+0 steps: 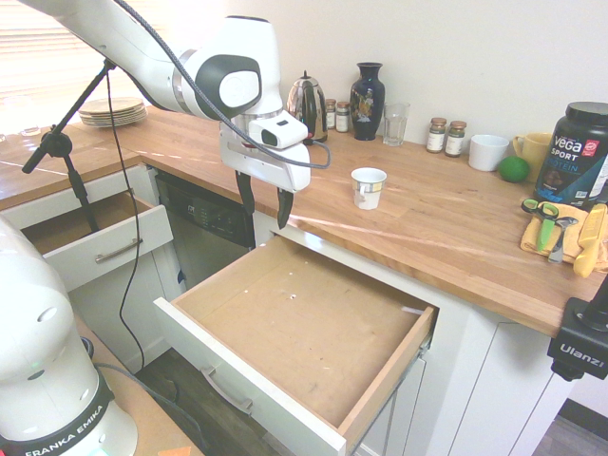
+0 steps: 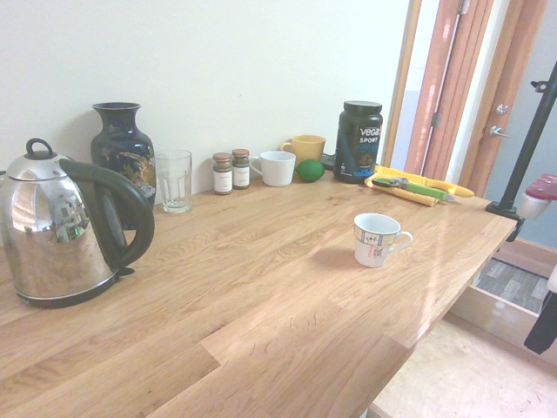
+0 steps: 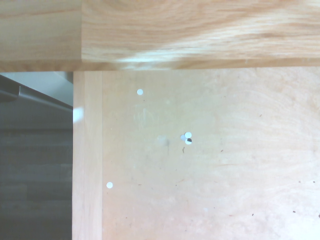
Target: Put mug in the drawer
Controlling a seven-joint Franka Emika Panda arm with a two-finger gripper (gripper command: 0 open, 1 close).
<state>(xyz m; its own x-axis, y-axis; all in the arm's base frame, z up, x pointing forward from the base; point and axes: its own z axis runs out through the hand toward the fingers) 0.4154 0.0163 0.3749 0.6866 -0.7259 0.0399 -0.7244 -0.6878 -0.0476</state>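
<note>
Butcher-block countertop [image 1: 446,218] carries the mug [image 1: 368,187], upright, apart from the gripper [image 1: 265,210] poised empty, fingers spread, above the open drawer [image 1: 304,328]. Light, rigid, breakable ceramic; gripping its rim seems best.

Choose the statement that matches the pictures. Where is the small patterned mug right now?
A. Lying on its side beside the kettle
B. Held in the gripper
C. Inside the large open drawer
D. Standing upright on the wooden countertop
D: the mug stands upright on the countertop, while the large drawer holds nothing and the gripper is open above it.
</note>
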